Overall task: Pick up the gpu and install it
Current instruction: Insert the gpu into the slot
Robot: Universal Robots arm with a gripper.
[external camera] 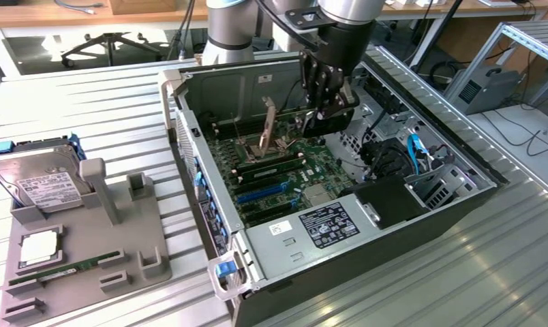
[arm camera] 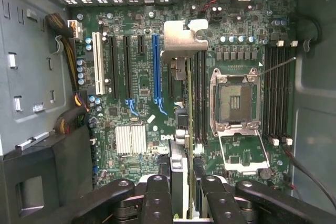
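The gripper [external camera: 327, 117] is reaching down into the open computer case [external camera: 255, 269], its jaws closing narrowly on the gpu [arm camera: 182, 108] and holding it edge-on above the motherboard [arm camera: 142, 85]. The card's silver bracket [arm camera: 185, 36] is hanging between the blue slot [arm camera: 155, 66] and the empty CPU socket [arm camera: 234, 100].
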